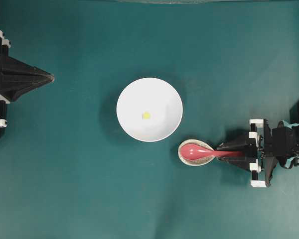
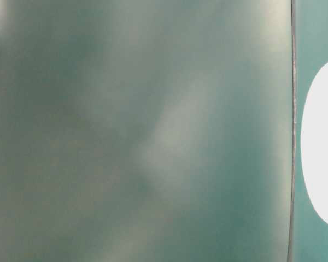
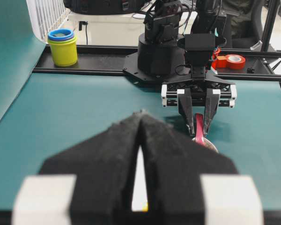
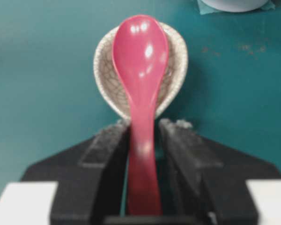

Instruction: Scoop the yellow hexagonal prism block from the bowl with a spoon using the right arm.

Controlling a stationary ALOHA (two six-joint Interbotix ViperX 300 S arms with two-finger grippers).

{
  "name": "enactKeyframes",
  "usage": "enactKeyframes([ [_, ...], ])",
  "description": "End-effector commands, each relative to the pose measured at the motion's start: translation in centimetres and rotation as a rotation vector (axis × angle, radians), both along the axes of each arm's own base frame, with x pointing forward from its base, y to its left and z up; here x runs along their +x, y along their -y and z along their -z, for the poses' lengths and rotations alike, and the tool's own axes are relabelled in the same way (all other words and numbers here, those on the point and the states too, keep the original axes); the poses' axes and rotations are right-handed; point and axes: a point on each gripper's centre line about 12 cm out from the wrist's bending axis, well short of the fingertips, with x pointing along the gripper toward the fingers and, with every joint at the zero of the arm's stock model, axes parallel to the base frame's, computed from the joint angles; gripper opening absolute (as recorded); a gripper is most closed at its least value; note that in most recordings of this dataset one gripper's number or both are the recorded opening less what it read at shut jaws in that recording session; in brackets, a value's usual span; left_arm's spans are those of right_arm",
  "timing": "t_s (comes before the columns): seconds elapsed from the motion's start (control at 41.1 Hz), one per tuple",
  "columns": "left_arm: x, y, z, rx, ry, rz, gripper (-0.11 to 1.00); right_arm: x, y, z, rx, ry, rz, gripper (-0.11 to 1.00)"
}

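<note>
Resting in a speckled dish (image 1: 185, 158) beside the bowl (image 1: 149, 109), the spoon (image 1: 202, 152), right gripper (image 1: 234, 149) clamped on its handle.

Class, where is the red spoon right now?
In the overhead view the spoon lies right of centre, its scoop in the small speckled dish below the white bowl.

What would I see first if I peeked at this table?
First the big white bowl in the middle of the green table, with a tiny yellow block inside it. Next, just to its lower right, a pink-red spoon lies in a small speckled dish. The right gripper is closed on the spoon's handle, while the left gripper waits, shut, far off at the left edge.
</note>
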Motion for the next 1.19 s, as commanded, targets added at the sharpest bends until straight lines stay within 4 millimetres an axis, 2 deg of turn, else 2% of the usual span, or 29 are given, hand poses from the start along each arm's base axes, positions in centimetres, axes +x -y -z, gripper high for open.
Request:
enactKeyframes([
  [0.0,0.25,-0.07,-1.21,0.005,0.035,-0.003,0.02,0.04,-0.17,-0.32,0.006,0.014,-0.007,0.39],
  [0.608,0.24,-0.07,-1.48,0.008,0.050,-0.003,0.02,0.30,-0.40,-1.20,-0.042,0.014,-0.028,0.41],
  [1.167,0.24,-0.06,-1.48,0.009,0.050,-0.002,0.02,0.28,-0.35,-1.08,-0.041,0.003,-0.025,0.41],
])
